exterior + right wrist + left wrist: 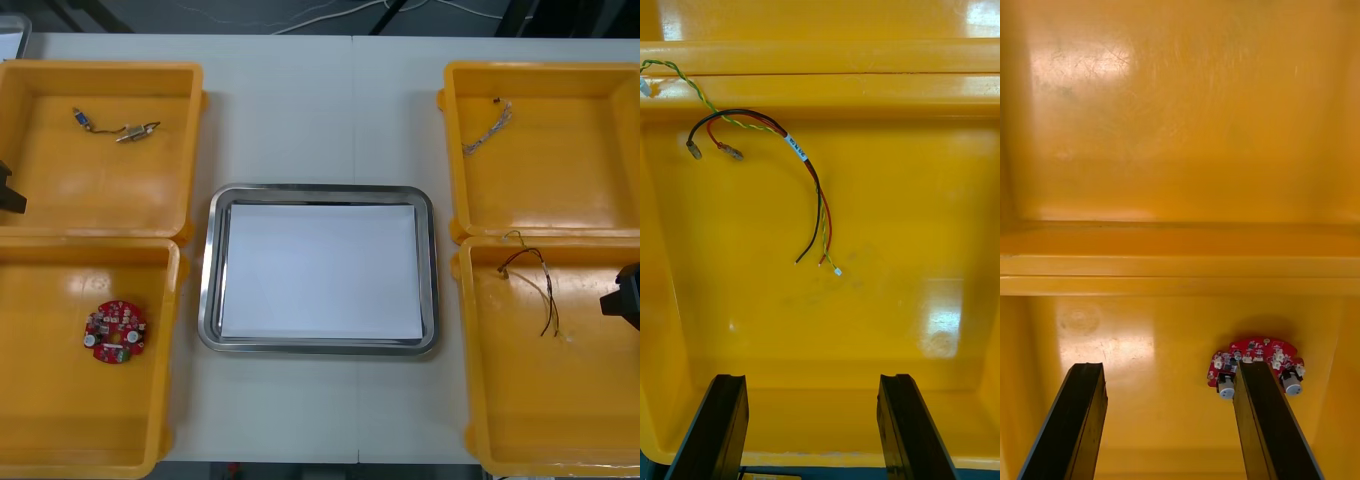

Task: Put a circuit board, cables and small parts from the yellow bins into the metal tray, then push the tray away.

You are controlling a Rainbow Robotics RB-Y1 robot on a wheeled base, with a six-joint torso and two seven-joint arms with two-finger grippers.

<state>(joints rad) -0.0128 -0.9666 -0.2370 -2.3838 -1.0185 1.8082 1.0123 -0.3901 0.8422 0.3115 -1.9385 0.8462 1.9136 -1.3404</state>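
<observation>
Yellow walls of the near left bin [40, 420] hem a round red circuit board [114, 333], which lies well below and away from the left gripper [1169, 371], its fingers spread apart. The metal tray [215, 270] sits mid-table with bare tabletop [300, 120] round its rim. In the near right bin [560, 420], the right gripper [812, 382], fingers likewise apart, hangs over cables [816, 202] whose white label [796, 146] perhaps bears print, unreadable.

Yellow bins [100, 180]: four, two left of the metal tray [320, 190], two right of it. Metal tray: one. Round red circuit board [114, 333]: one, near bin left of tray. Small metal parts [137, 131]: two, far bin left of tray. Cables: one twisted cable [487, 130], far bin right of tray; one cable bunch [796, 147] of black, red and yellow-green, near bin right of tray.
</observation>
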